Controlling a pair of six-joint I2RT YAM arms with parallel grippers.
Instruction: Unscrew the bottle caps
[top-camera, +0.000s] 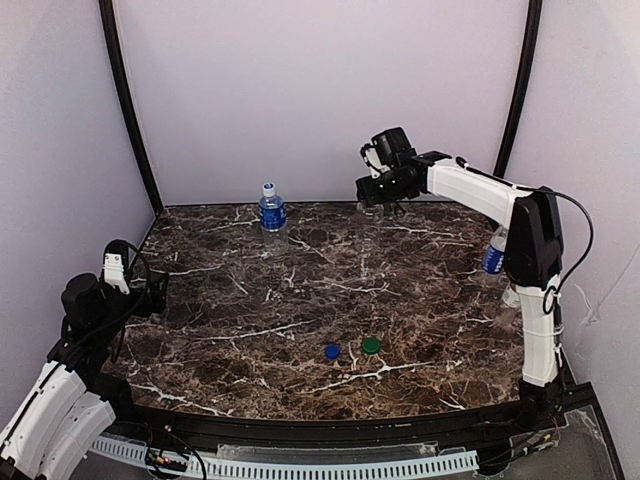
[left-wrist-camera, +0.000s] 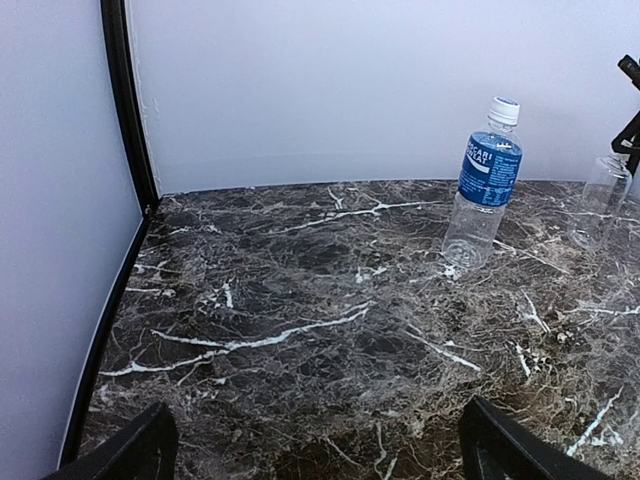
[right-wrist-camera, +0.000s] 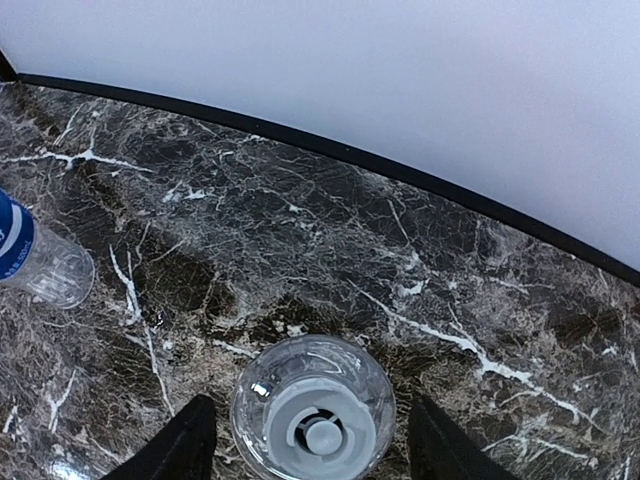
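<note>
Table: dark marble with white lines is seen, with pale walls behind it.
Left gripper: it is held well above the table. The fingers are spread wide apart and nothing is held between them.
Right gripper: it is pointed down near the back wall. The fingers are apart, one on each side of the plain clear bottle, and a thin gap is seen on each side.
Plain clear bottle: it is stood upright right under the right gripper.
Blue-label bottle: it is stood upright farther back than the left gripper, well to its right. A white cap is on it.
Second blue-label bottle: it is partly hidden by the right arm, well to the right of the right gripper.
Loose caps: a blue cap and a green cap are laid near each other on the table, well apart from both grippers.
</note>
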